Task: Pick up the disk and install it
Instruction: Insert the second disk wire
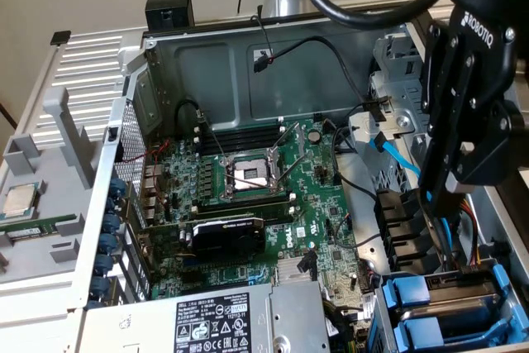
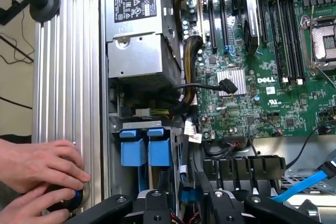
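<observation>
Down in the drive cage [image 1: 504, 287], at the case corner on the exterior view's right, the disk [image 1: 413, 332] sits in its blue carrier, just beside a second blue carrier [image 1: 411, 293]. Above the cage hangs the gripper [image 1: 431, 194], pointing downward, touching neither carrier; I cannot tell if it is released or clenched. Near the cage lies the green motherboard [image 1: 318, 204]. A person's hands [image 2: 42, 174] rest on the aluminium rail [image 2: 68, 77] outside the case.

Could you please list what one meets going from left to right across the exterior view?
Processor chip → grey tray post → graphics card → CPU socket → gripper.
</observation>
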Controlling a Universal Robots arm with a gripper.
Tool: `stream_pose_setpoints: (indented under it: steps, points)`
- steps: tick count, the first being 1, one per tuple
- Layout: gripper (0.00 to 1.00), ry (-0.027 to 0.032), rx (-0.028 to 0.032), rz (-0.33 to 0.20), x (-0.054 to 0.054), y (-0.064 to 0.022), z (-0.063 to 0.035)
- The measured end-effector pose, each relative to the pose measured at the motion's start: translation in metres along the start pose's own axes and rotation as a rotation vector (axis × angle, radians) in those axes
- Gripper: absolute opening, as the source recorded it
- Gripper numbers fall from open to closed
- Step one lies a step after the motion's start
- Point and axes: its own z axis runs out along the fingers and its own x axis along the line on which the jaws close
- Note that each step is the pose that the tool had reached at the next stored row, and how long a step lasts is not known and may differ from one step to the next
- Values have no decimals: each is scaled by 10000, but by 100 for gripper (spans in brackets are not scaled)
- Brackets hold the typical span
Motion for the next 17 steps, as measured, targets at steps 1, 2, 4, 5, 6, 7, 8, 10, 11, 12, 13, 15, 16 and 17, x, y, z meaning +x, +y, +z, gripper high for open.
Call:
stream_pose_setpoints:
  steps: [1, 2, 4, 5, 6, 7, 8, 10, 11, 12, 13, 15, 16, 17]
  points:
    - [33, 0, 0, 0, 0, 0, 0]
    - [33, 1, 0, 0, -2, 0, 0]
    - [33, -2, -1, 0, -5, 0, 1]
    - [33, 0, 0, 0, -5, 0, 1]
    - [33, 0, 0, 0, -6, 0, 1]
    - [33, -1, 0, 0, -8, 0, 2]
    - [33, 0, -1, 0, -12, 1, 3]
    - [33, 0, -1, 0, -16, 1, 3]
    - [31, 1, -1, 1, -20, 1, 2]
    - [31, 0, -1, 0, -23, 1, 3]
    - [31, 1, -1, 0, -23, 1, 3]
    - [24, 1, -1, 0, -24, 1, 5]
    - [24, -1, -1, 1, -24, 1, 8]
    - [24, -1, -1, 1, -25, -1, 10]
